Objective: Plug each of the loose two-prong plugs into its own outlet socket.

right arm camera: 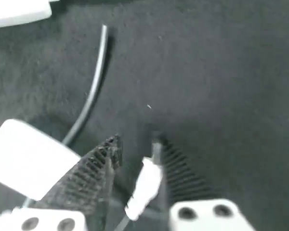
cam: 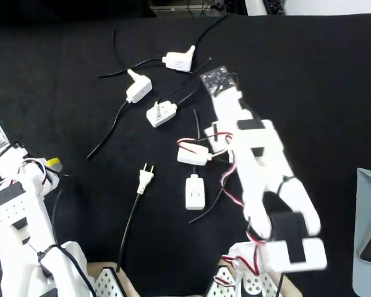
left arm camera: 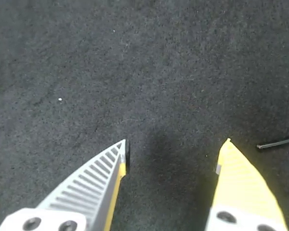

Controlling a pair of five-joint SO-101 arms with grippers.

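Observation:
My right gripper (cam: 217, 79) (right arm camera: 137, 147) is far out over the black cloth (cam: 309, 93), its dark fingers closing on a small white plug (right arm camera: 144, 185). Near it are white outlet blocks (cam: 178, 60) (cam: 138, 88) (cam: 161, 113), the last one close beside the fingers (right arm camera: 29, 159). Two more outlet blocks (cam: 193, 154) (cam: 195, 192) lie beside the right arm. A loose two-prong plug (cam: 146, 178) on a black cable lies mid-table. My left gripper (cam: 52, 164) (left arm camera: 176, 141) stands open over bare cloth at the near left.
Black cables (cam: 111, 127) (right arm camera: 94, 86) trail from the outlet blocks across the cloth. A cable end (left arm camera: 279, 142) lies by the left gripper. A grey tray (cam: 368, 235) sits at the right edge. The cloth's far right is bare.

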